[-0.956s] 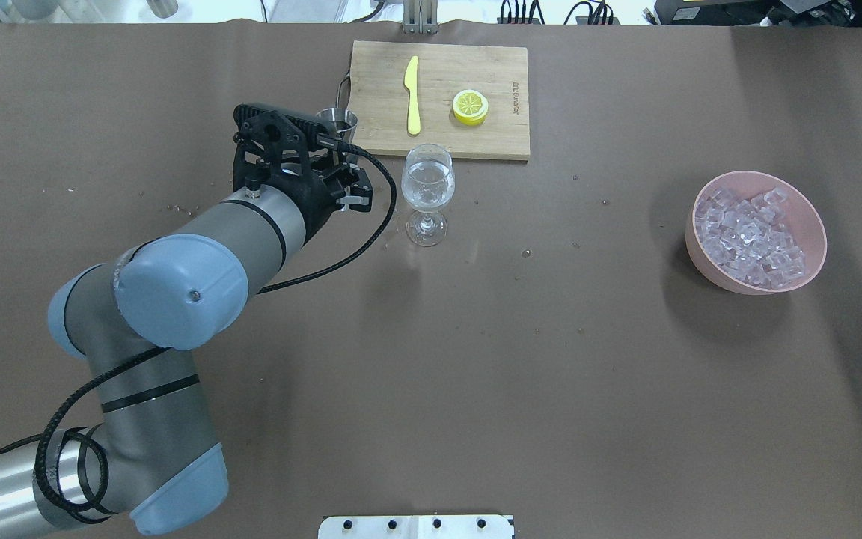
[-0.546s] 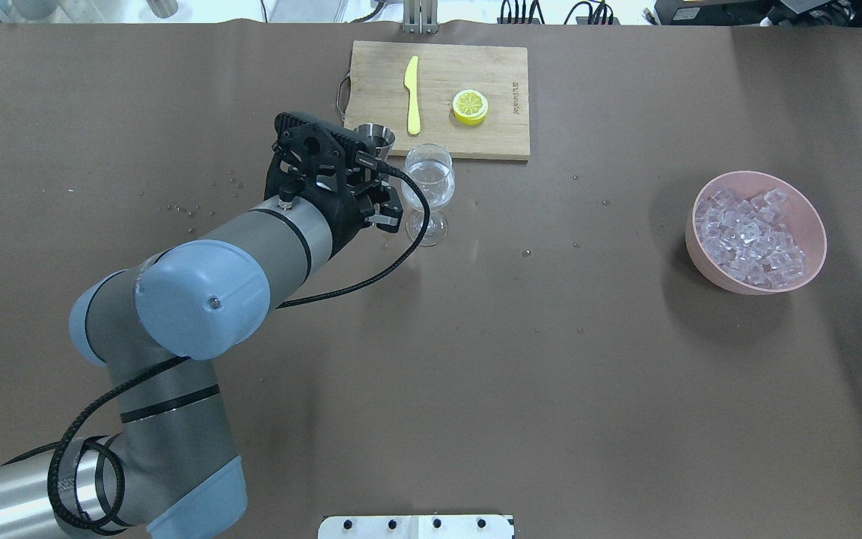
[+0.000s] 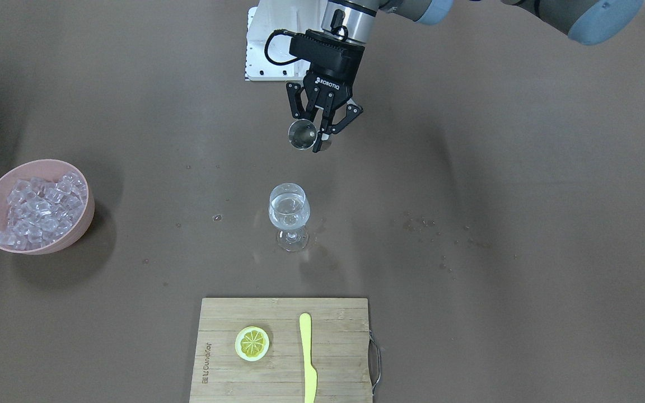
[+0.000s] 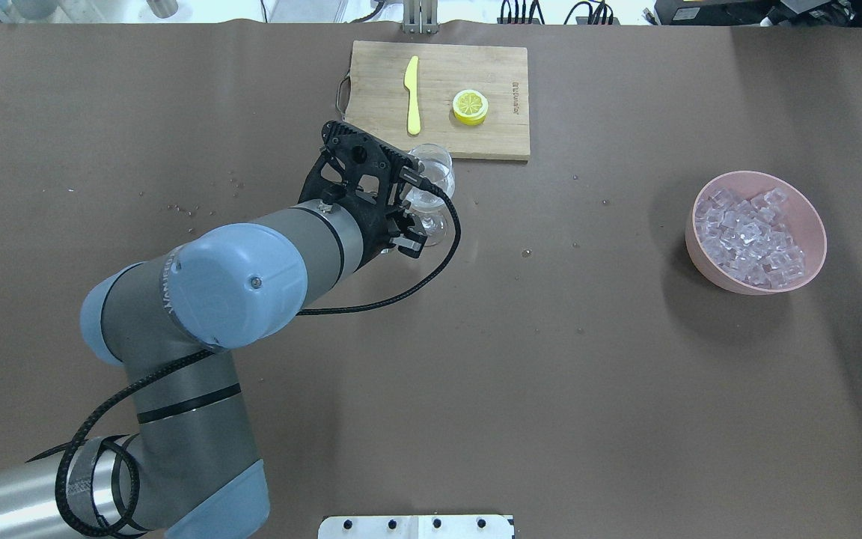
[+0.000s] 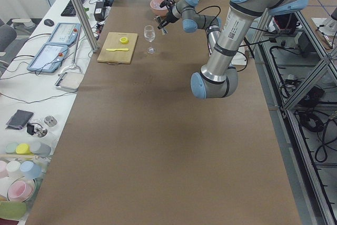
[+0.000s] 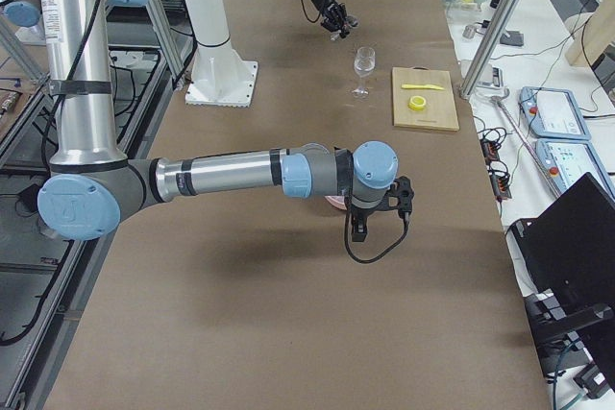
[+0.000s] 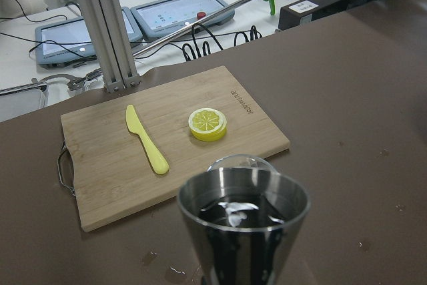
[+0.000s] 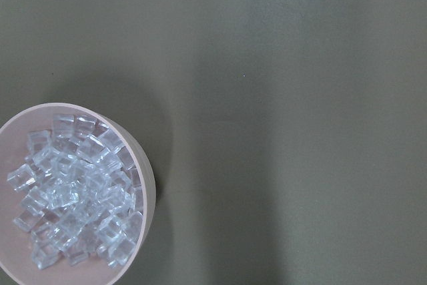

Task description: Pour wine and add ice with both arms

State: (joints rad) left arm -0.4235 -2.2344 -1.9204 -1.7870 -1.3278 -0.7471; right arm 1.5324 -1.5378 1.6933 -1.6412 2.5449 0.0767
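L claw [image 3: 316,137] clamped on steel cup [image 3: 302,135]. Cup tilted, wine [image 7: 243,210] inside, none tipped yet. Vs 1 s ago: arm has swung cup rightward, away from board [image 4: 371,82] corner, now right by wine glass [image 3: 289,215]. Pour looks next. R claw [image 6: 378,213] hangs by bowl [image 8: 148,185] of ice [image 8: 73,191]; grip can't tell.

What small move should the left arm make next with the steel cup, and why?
Probably carry the steel cup a little further from the robot, until its lip is above the wine glass. The left tool holds the cup tilted with clear liquid inside, and in the wrist view the glass rim shows just beyond it.
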